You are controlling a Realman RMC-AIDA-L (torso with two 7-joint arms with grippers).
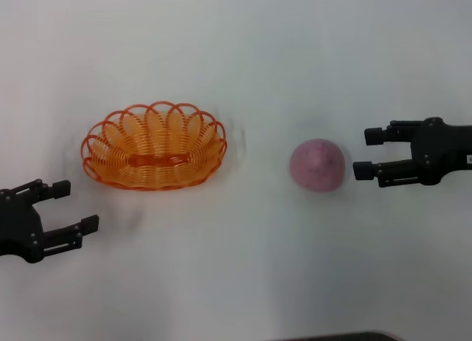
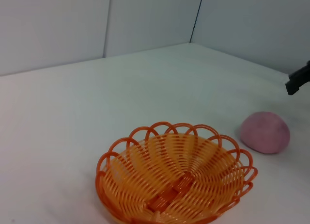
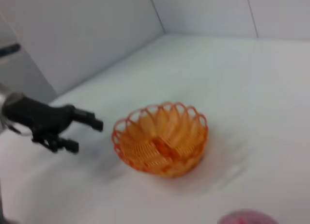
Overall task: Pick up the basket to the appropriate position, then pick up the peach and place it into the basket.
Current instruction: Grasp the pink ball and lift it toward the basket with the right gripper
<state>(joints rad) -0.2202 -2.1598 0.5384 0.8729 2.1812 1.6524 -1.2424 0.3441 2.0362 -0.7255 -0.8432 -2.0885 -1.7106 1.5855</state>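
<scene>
Basket: the basket [image 1: 154, 145] lies empty on the white table [image 1: 243, 53], left of centre in the head view.
Peach: the peach [image 1: 318, 164] sits right of centre, well apart from the basket (nothing holds it).
Left gripper: the left gripper [image 1: 74, 205] waits at lower left, near the basket rim, fingers wide and empty, probably ready to take the rim.
Right gripper: the right gripper [image 1: 368, 152] is just beside the peach, fingers wide, turned toward the fruit.
Stage: I judge no grasp is made yet.

I am seeing an oval orange basket of glossy looped wire [image 1: 154, 145], a round pink peach with a matt, faintly mottled skin [image 1: 317, 164], and a smooth matt white tabletop [image 1: 243, 267].
</scene>
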